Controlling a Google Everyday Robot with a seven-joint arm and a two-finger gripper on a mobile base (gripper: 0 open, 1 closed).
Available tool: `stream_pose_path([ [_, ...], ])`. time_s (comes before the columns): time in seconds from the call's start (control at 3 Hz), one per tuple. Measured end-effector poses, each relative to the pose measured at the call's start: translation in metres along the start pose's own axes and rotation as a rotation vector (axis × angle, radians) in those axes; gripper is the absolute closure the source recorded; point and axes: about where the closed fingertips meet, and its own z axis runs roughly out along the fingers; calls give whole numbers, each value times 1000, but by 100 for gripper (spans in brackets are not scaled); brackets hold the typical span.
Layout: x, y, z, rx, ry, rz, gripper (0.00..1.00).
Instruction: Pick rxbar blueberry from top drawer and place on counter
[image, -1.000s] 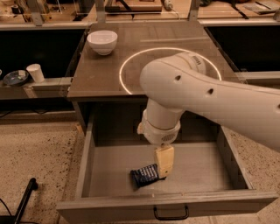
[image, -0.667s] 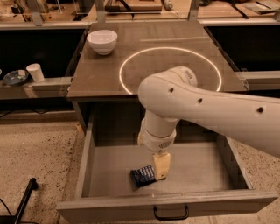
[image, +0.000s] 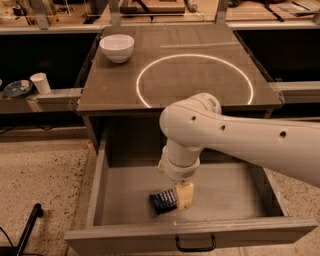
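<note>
The rxbar blueberry (image: 161, 201), a dark navy wrapper with white print, lies on the floor of the open top drawer (image: 230, 197), near its front middle. My gripper (image: 183, 197) hangs straight down from the white arm inside the drawer, at the bar's right end and touching or almost touching it. The drawer's black handle (image: 195, 244) shows on the front panel. The counter (image: 115, 85), with its bright ring of light, lies just behind and above the drawer. The arm hides part of the drawer's back.
A white bowl (image: 117, 47) stands on the counter's back left corner. A white cup (image: 40, 82) and a dark dish (image: 17, 88) sit on a low shelf at the left. A black pole (image: 27, 230) leans at the bottom left.
The arm has dropped lower, uncovering more of the ring on the counter. The gripper has come down to the bar's right end. The bar has not moved.
</note>
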Motion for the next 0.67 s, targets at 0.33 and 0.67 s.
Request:
stream_pose_path([
  [0.33,-6,-2,24,36,-8,-36,24],
  [0.67,-10,-3,42,47,-6,-57,24],
])
